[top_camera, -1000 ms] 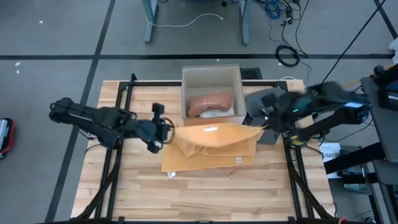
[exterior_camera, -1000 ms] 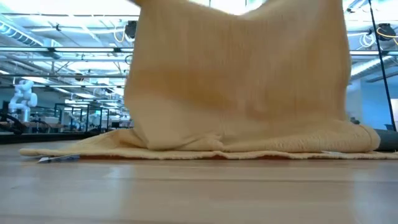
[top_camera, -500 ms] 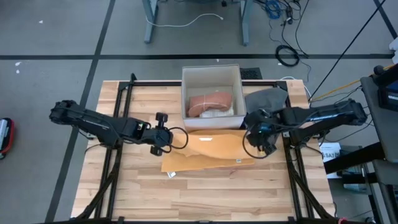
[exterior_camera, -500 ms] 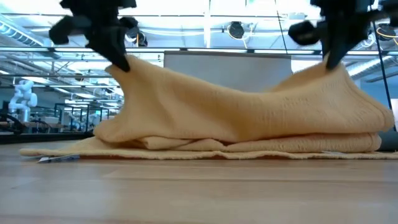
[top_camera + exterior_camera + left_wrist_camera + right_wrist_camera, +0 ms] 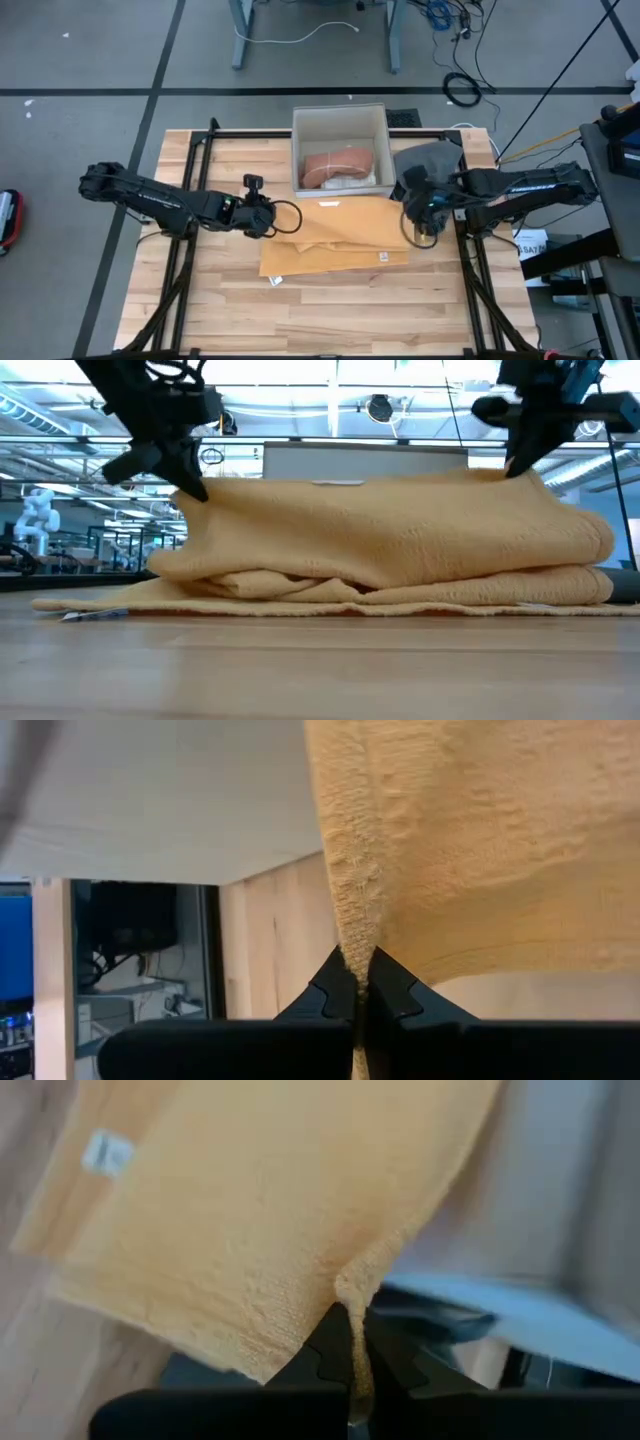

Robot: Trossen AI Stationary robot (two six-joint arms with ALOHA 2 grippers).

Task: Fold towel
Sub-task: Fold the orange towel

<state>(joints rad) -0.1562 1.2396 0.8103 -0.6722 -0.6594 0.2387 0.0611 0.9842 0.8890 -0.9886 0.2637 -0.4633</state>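
With both corners pinched, left gripper (image 5: pixel 268 217) and right gripper (image 5: pixel 428 222) each clamp the towel (image 5: pixel 340 238), holding its edge taut so the fold lands square.

the towel (image 5: pixel 400 540) is a matt mustard cloth with a nubbly, loopy weave and a frayed-looking edge. worktop (image 5: pixel 330 310) is pale wood planks, smooth with a slight sheen. fingers (image 5: pixel 395 995) look like matt black plastic. the box (image 5: pixel 338 122) has plain, dull off-white walls, maybe cardboard.
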